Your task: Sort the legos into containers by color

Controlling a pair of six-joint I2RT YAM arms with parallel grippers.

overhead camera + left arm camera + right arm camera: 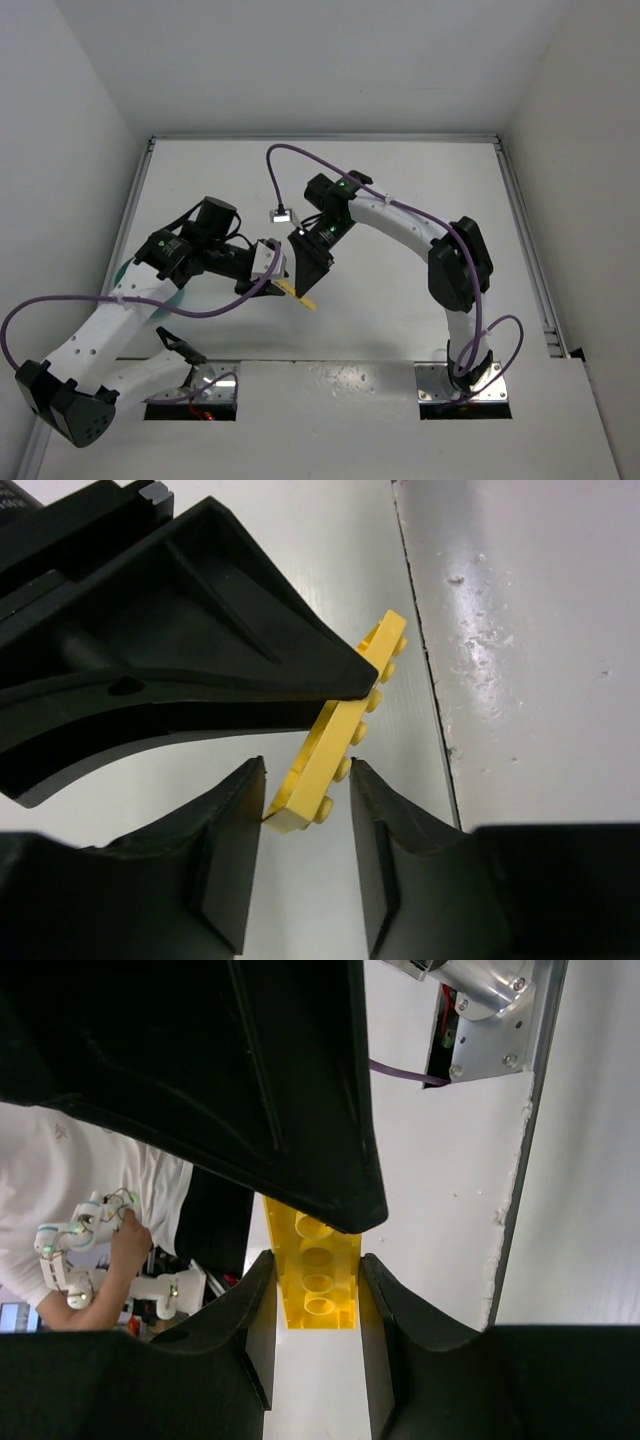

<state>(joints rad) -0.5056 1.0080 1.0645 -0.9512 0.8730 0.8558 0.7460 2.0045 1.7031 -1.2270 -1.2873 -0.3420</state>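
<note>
Yellow brick [335,742]: smooth plastic, slight sheen. Left gripper fingers [225,855]: matt black plastic. Table [330,560]: smooth white top; near edge strip [520,630]: glossy paint, pitted.

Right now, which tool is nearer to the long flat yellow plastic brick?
Right. The right tool is clamped on the long flat yellow plastic brick; the left tool straddles its other end, one finger apparently not touching.

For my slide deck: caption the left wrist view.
Left gripper brackets a flat yellow studded plastic brick held by the right gripper.
</note>
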